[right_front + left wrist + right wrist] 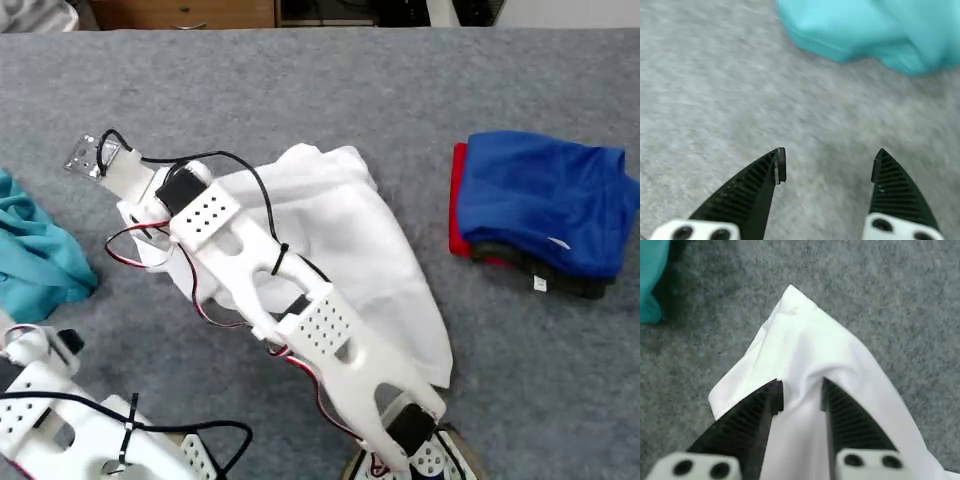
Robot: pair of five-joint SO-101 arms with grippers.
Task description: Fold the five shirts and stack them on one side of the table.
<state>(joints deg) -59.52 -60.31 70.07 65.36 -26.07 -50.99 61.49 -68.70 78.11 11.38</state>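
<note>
High view. In the middle of the grey, felt-like tabletop (420, 90), a rumpled white shirt (350, 250), long axis slanting from the far left down to the near right, one end drawn out toward the left. Laid across it on much the same diagonal, the white plastic right arm (320, 335), base at the near edge, wrist over the shirt's left end. On the right side, well apart from the white cloth, a folded stack: a deep blue shirt (545, 200) on top, long axis running left to right, a strip of red shirt (460, 210) peeking out at its left edge, a band of black shirt (560, 280) peeking out along its near edge. At the left edge, a crumpled teal shirt (40, 250), partly cut off by the frame. In the near left corner, the white plastic left arm (60, 420), just beside the teal heap.

Left wrist view. Left pincer (829, 165) with black ribbed jaws set wide apart, poised over bare grey tabletop. Beyond the tips, apart from them, the hem of the teal shirt.

Right wrist view. Right pincer (801, 390) about half open, jaws apart over a raised ridge of the white shirt. Past the tips, a pointed corner of the cloth, aimed straight away from the pincer and resting on the grey surface. Off to one side, apart from the white cloth, a sliver of the teal shirt.
</note>
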